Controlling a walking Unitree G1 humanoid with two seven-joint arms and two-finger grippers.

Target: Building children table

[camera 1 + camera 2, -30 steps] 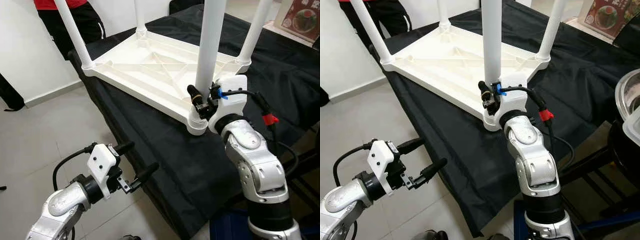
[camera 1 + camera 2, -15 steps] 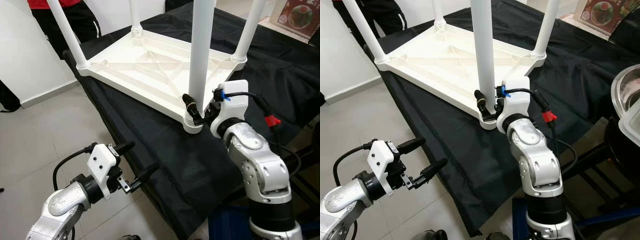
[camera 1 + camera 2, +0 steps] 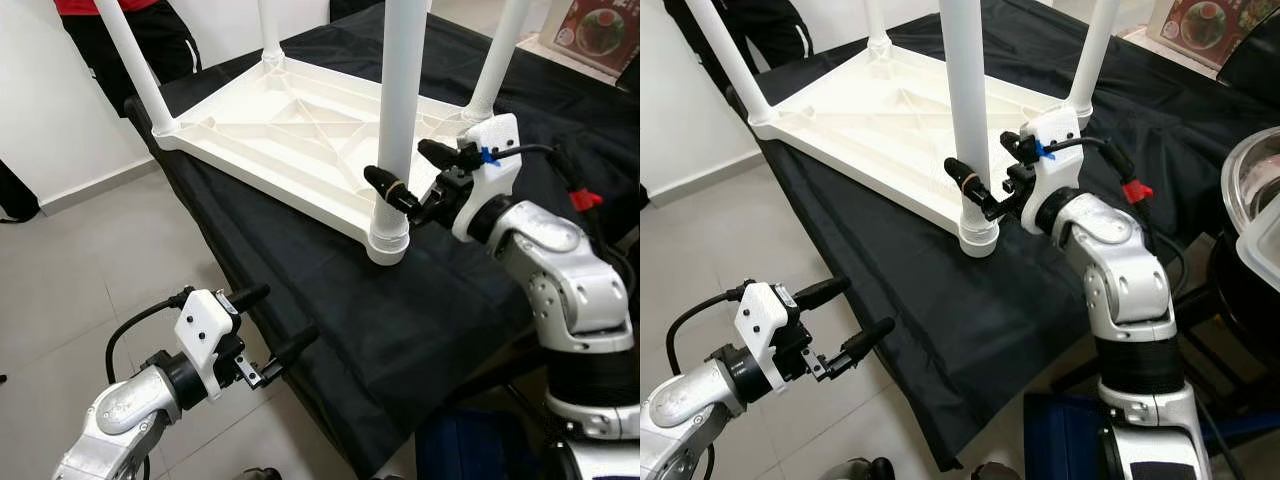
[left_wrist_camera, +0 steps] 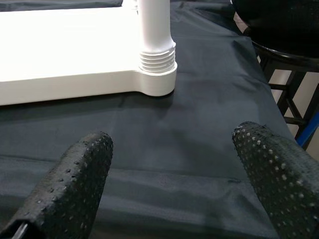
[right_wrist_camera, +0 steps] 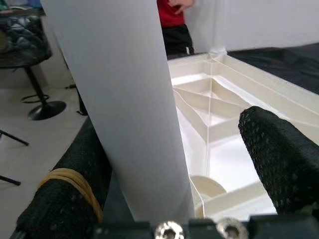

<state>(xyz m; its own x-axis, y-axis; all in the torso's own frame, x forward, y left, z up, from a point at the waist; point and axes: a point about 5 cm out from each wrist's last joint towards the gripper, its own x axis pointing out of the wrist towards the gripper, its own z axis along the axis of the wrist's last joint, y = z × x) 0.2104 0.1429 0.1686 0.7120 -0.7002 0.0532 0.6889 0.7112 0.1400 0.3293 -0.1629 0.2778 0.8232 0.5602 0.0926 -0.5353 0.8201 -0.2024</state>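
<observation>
The white children's table [image 3: 290,130] lies upside down on a black cloth [image 3: 400,320], its legs pointing up. The near leg [image 3: 400,90] stands in its corner socket [image 3: 388,238]. My right gripper [image 3: 415,172] is open, one black finger on each side of that leg a little above the socket. In the right wrist view the leg [image 5: 119,109] sits close against the rubber-banded finger, with a gap to the other finger [image 5: 279,154]. My left gripper [image 3: 275,320] is open and holds nothing, low over the cloth near its edge. It faces the socket [image 4: 156,64].
A person in a red top and black trousers [image 3: 150,40] stands behind the far left corner. A metal bowl [image 3: 1255,190] and a black stool frame [image 4: 284,55] lie to the right. Grey tiled floor [image 3: 70,290] stretches to the left.
My right gripper has risen from the leg's base and its fingers have spread apart, with the wrist swung out to the right. The left arm has stayed where it was.
</observation>
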